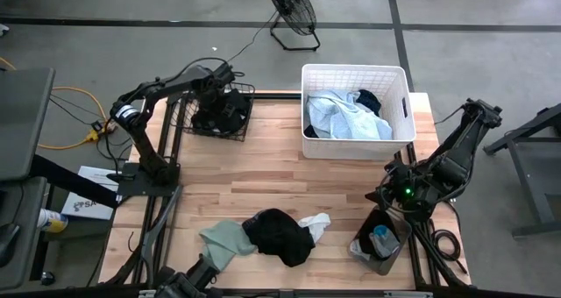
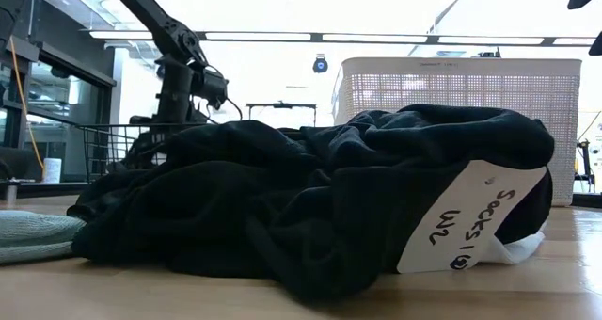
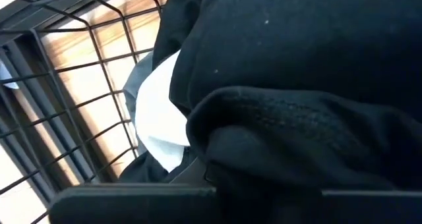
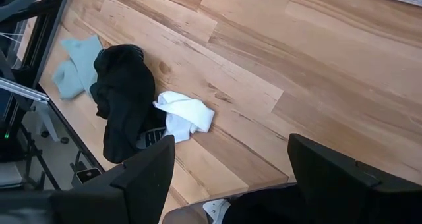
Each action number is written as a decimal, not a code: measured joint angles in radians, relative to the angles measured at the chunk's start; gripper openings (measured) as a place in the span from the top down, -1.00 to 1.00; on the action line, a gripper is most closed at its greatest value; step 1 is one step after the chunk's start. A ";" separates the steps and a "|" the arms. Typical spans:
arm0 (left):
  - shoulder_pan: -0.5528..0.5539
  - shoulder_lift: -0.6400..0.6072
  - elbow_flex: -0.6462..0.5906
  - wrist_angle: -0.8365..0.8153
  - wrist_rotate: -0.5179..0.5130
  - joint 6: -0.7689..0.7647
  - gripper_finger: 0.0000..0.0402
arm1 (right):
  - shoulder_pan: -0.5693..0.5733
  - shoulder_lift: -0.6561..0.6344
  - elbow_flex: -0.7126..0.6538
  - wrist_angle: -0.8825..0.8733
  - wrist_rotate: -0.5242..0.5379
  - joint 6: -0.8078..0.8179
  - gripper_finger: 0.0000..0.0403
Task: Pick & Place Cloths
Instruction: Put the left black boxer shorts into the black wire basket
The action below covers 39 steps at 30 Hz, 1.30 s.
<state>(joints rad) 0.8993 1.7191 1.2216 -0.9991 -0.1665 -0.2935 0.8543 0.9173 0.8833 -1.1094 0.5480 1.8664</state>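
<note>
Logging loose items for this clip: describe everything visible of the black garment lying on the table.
The black garment is a soft, matte fabric heap, crumpled, lying on the wooden table near its front edge. A sage green cloth touches one side, a white cloth the other. In the low view a white tag with handwriting shows at its front. Neither gripper touches it.

the bench (image 1: 289,180) is pale wood in butcher-block strips, smooth with a low sheen. the laundry basket (image 1: 401,77) is white plastic with a perforated wall. the wire basket (image 1: 178,114) is thin black metal rod. the black cloth (image 1: 282,235) looks soft, matt and slightly fuzzy, and carries a white paper-like label (image 2: 470,216) with handwritten ink. the sage cloth (image 1: 223,241) and white cloth (image 1: 316,223) are matt fabric. the right fingers (image 4: 330,178) are matt black.
</note>
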 joint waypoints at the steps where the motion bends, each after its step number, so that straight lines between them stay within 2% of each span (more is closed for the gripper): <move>1: 0.000 -0.001 -0.009 0.012 0.000 0.000 0.94 | 0.000 0.000 0.000 0.000 0.000 0.000 -0.42; 6: 0.011 -0.001 -0.024 0.031 -0.001 -0.001 0.96 | 0.000 0.000 0.000 0.007 0.000 0.000 -0.42; 9: 0.011 -0.001 -0.019 0.020 -0.004 -0.004 0.89 | 0.000 0.000 0.000 0.015 0.000 0.000 -0.42; 20: 0.010 -0.062 0.115 -0.178 -0.042 0.053 0.12 | 0.000 0.000 0.000 0.018 0.000 0.000 -0.42; 25: 0.010 -0.086 0.175 -0.255 -0.053 0.068 -0.09 | 0.000 0.000 0.000 0.018 0.000 0.000 -0.42; 32: 0.010 -0.093 0.236 -0.323 -0.021 0.068 -0.15 | 0.000 0.000 0.000 0.018 0.001 -0.002 -0.42; 39: 0.010 -0.094 0.366 -0.365 0.039 0.080 -0.11 | 0.000 0.000 0.000 0.018 0.001 -0.002 -0.42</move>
<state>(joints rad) 0.9096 1.6249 1.5877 -1.3639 -0.1273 -0.2138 0.8543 0.9173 0.8836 -1.0916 0.5488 1.8641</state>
